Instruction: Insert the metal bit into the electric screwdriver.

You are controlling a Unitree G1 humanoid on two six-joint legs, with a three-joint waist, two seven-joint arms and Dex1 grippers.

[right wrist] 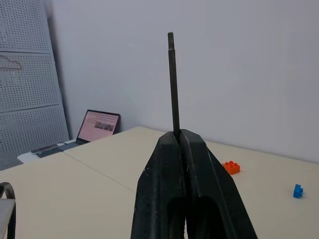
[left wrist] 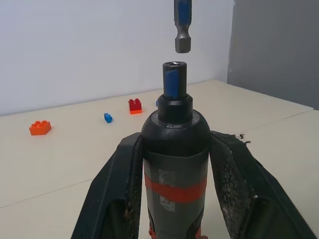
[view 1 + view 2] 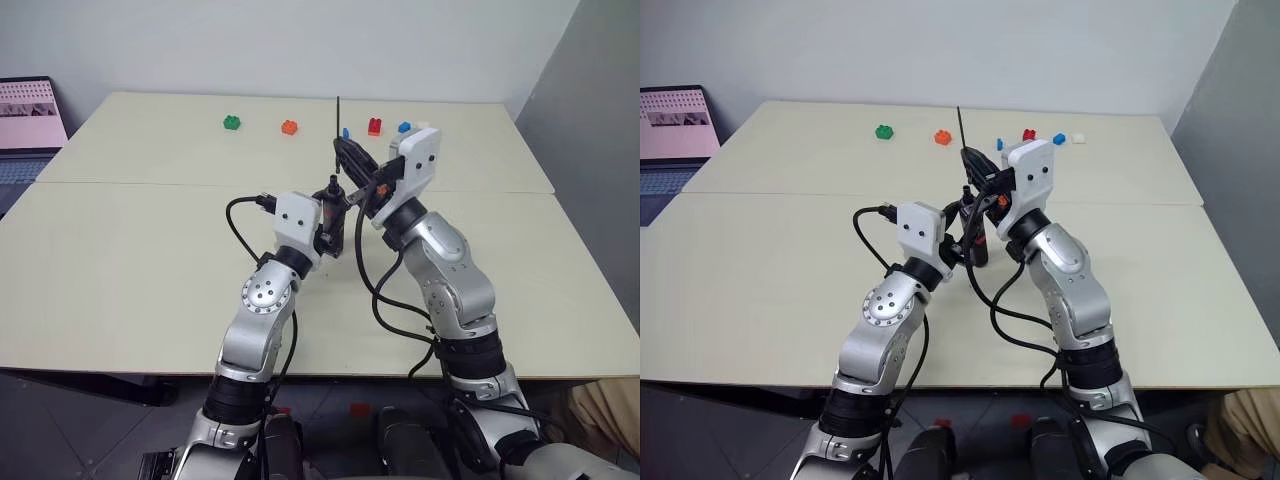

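L end effector (image 2: 174, 199) clamps electric screwdriver (image 2: 174, 149), round dark body w/ red band; R end effector (image 1: 178, 137) pinches thin metal bit (image 1: 172, 79) above tabletop (image 3: 130, 260).

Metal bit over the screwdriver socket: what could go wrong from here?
1. The metal bit hangs just above the electric screwdriver, apart and seemingly offset from the socket opening; it could catch the rim instead of seating.
2. The right gripper pinches the thin rod at one spot, with a long stretch free, so contact could pivot or slide it.
3. The left gripper holds the screwdriver by its round body; downward push could tilt it.
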